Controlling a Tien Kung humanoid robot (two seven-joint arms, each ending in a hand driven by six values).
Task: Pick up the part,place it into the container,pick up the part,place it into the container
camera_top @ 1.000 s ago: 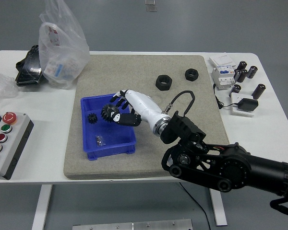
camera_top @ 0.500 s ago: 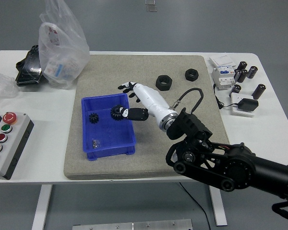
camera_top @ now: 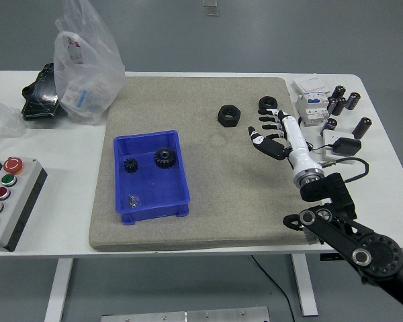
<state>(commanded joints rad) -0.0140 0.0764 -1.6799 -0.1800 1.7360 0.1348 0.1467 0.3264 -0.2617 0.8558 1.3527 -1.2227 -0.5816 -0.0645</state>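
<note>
A blue bin (camera_top: 152, 201) sits on the grey mat (camera_top: 208, 208) at its left. In it lie two black gears (camera_top: 164, 158) (camera_top: 129, 165) and a small metal part (camera_top: 133, 199). Two black hex nuts (camera_top: 228, 115) (camera_top: 268, 103) lie on the mat's far right part. My right hand (camera_top: 267, 131), white with black fingertips, is open and empty over the mat's right side, just in front of the farther nut. My left arm is out of view.
A clear plastic bag (camera_top: 86, 60) and a black object (camera_top: 40, 92) sit at the far left. A button box (camera_top: 7, 198) is at the near left. Several black cylinders (camera_top: 342, 100), a white breaker (camera_top: 311, 107) and a charger (camera_top: 341, 147) lie at the right.
My right hand let go of the larger gear in the blue bin. It then swung right across the mat to near the hex nuts, fingers spread.
</note>
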